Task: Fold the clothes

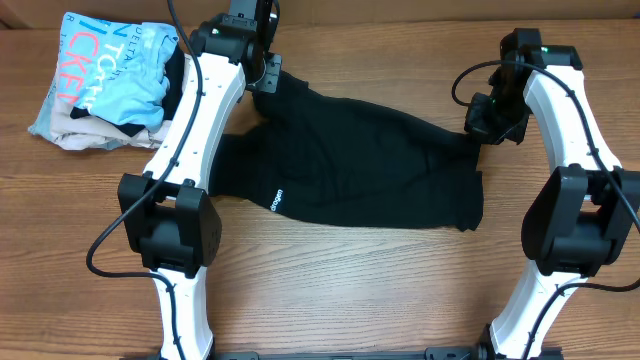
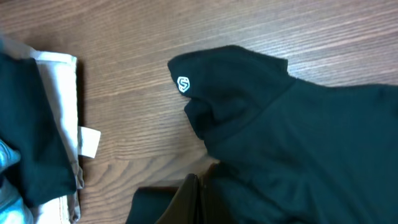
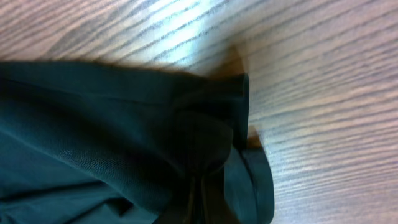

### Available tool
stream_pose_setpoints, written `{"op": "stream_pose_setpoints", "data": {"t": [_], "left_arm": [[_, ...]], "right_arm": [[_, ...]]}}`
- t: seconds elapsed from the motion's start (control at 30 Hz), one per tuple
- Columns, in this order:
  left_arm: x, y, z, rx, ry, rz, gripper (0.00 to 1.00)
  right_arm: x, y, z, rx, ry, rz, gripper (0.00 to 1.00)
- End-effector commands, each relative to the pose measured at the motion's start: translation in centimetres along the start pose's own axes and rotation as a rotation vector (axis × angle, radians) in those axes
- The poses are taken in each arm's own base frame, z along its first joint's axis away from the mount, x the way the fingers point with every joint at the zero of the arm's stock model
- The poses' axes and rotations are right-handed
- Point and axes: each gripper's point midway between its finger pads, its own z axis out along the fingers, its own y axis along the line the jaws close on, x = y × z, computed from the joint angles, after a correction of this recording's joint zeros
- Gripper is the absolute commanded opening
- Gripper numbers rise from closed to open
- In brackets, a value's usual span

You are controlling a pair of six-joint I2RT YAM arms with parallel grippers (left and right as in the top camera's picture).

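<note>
Shirt lies spread across the bench. Left jaws are closed, empty, above it. Right jaws are closed on the bunched right edge. Fabric appears light, limp and prone to sagging, so grip at corners.

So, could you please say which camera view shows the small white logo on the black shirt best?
The left wrist view: the logo is sharp and close on the black shirt. Overhead shows only white lettering; the right wrist shows plain fabric.

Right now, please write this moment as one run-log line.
left end effector: shut, empty, above black shirt | right end effector: shut on black shirt | black shirt: spread on table
</note>
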Motion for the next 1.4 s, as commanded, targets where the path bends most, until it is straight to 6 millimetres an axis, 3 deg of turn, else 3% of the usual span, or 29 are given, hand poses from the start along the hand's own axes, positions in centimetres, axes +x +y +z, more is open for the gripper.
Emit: {"op": "stream_pose_setpoints", "data": {"t": [0.0, 0.07, 0.27, 0.37, 0.5, 0.63, 0.8, 0.93, 1.0, 1.1, 1.2, 1.23, 1.37], "left_arm": [[-0.8, 0.4, -0.2, 0.013, -0.033, -0.021, 0.04], [-1.3, 0.1, -0.2, 0.037, -0.053, -0.016, 0.09], [-3.6, -1.3, 2.2, 0.117, -0.140, 0.032, 0.55], [-4.1, -2.1, 4.4, 0.203, -0.159, 0.018, 0.65], [-4.4, -1.1, 6.5, 0.279, -0.143, -0.094, 0.68], [-4.8, -0.4, 4.7, 0.387, -0.113, -0.161, 0.67], [-4.3, 0.3, -0.5, 0.340, -0.043, -0.147, 0.67], [-2.8, 0.7, -1.1, 0.222, 0.015, -0.091, 0.72], [-2.9, 0.5, 0.1, 0.220, 0.016, -0.077, 0.76], [-3.5, 0.4, 3.4, 0.224, 0.000, -0.084, 0.79], [-3.3, 0.5, 7.6, 0.221, 0.005, -0.092, 0.80], [-2.5, 0.1, 10.8, 0.221, 0.028, -0.094, 0.79], [-1.1, 0.0, 14.8, 0.221, 0.062, -0.109, 0.79]], "right_arm": [[0.0, 0.0, -2.3, -0.020, -0.035, 0.010, 0.04], [0.5, -0.1, -2.2, -0.014, -0.014, 0.012, 0.04], [-0.1, 0.1, -2.1, -0.026, -0.041, 0.003, 0.04], [-0.4, 0.3, -2.1, -0.032, -0.051, 0.001, 0.04], [-0.5, 0.3, -2.1, -0.032, -0.054, 0.001, 0.04], [-0.5, 0.3, -2.1, -0.034, -0.056, 0.001, 0.04], [-0.5, 0.3, -2.1, -0.034, -0.057, 0.001, 0.04], [-0.5, 0.3, -2.1, -0.034, -0.056, 0.001, 0.04], [-0.5, 0.3, -2.1, -0.034, -0.057, 0.001, 0.04], [-0.6, 0.3, -2.1, -0.034, -0.058, 0.001, 0.04], [-0.6, 0.4, -2.1, -0.034, -0.060, 0.000, 0.04], [-0.6, 0.4, -2.1, -0.034, -0.059, 0.000, 0.04], [-0.6, 0.4, -2.1, -0.035, -0.060, 0.000, 0.04]]}}
